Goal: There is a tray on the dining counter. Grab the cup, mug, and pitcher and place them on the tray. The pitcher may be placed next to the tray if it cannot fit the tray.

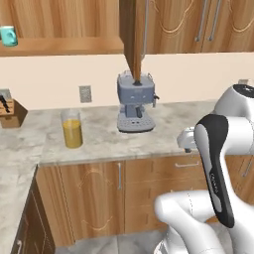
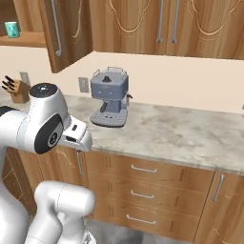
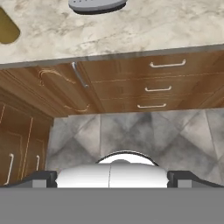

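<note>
The pitcher (image 1: 72, 129), a tall clear glass with orange liquid, stands on the wall counter (image 1: 99, 141) left of the coffee machine; its edge shows at the top left of the hand view (image 3: 6, 28). The teal mug (image 1: 8, 35) sits on a high wooden shelf at the upper left, also seen in the right base view (image 2: 12, 29). My gripper (image 3: 112, 177) is open and empty, fingertips (image 3: 43, 177) wide apart, hanging in front of the counter edge and looking down at the floor and drawers. The tray, cup and dining counter are out of view.
A grey-blue coffee machine (image 1: 135, 104) stands mid-counter under an open cabinet door (image 1: 133, 34). A knife block (image 1: 12, 113) sits at the far left by the wall. Drawers with metal handles (image 3: 166, 64) run below the counter. To the right lies a bare counter stretch (image 2: 190, 133).
</note>
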